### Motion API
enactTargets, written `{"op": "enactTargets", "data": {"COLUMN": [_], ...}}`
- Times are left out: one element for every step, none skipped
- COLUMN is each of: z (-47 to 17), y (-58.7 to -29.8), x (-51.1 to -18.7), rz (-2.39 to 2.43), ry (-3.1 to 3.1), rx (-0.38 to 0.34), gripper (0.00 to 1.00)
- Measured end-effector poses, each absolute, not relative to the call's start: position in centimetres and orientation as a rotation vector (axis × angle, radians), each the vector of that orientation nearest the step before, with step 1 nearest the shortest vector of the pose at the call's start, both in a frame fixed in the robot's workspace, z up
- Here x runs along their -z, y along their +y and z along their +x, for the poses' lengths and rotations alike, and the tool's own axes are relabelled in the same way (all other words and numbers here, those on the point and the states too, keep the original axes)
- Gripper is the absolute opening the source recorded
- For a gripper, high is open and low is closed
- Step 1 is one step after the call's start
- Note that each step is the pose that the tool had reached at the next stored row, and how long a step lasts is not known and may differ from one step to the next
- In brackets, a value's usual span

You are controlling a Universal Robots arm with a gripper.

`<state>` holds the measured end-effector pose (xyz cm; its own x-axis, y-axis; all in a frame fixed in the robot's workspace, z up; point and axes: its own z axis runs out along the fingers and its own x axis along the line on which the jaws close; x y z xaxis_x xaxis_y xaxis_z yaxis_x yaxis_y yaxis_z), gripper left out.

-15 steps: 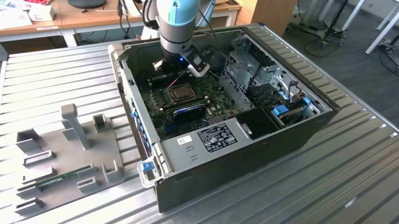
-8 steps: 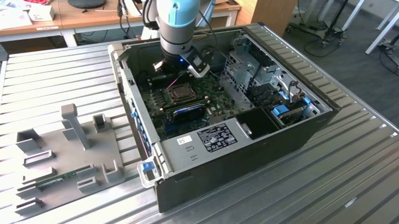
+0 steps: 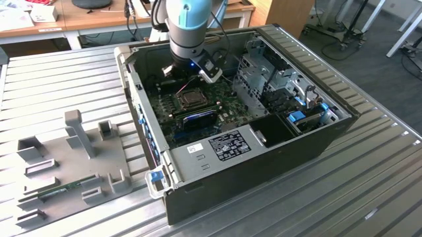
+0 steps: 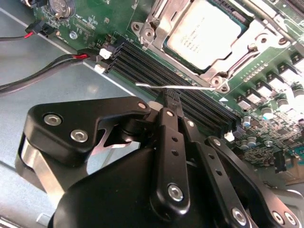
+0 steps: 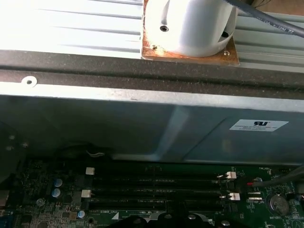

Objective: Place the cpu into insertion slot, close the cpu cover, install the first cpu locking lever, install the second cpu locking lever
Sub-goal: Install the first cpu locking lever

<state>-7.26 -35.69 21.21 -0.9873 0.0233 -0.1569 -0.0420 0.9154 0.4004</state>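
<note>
Going by the second wrist view: seeing the chip seated flat in the socket, with the cover folded down over its edges. Calling steps one and two done on that basis. Down to the levers now.

Spotting one thin silver lever sticking out sideways along the memory slots, free end well out from the socket, so judging it not latched yet. Can't make out the other one well enough to call it either way.

Finding the claw pressed together, tips right up against that lever. Not pinching the rod, at most just touching it.

Over in the exterior view, spotting the arm reaching down into the open computer case, just above the socket.
</note>
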Motion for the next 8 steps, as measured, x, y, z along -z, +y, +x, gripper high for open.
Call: {"op": "enactTargets", "data": {"z": [-7.26,-7.26,-7.26,-7.26,-7.26,-7.26,-7.26,-7.25], "y": [-35.71,-35.72,-35.74,-35.76,-35.77,-35.79,-35.81,-35.83], "x": [-21.17,-21.11,-21.03,-20.95,-20.87,-20.79,-20.73,-20.67], "rz": [-0.014,-0.014,-0.014,-0.014,-0.014,-0.014,-0.014,-0.014], "ry": [2.918,2.918,2.918,2.918,2.918,2.918,2.918,2.919], "rx": [-0.615,-0.615,-0.615,-0.615,-0.615,-0.615,-0.615,-0.615], "gripper": [0.10,0.10,0.10,0.10,0.10,0.10,0.10,0.10]}}
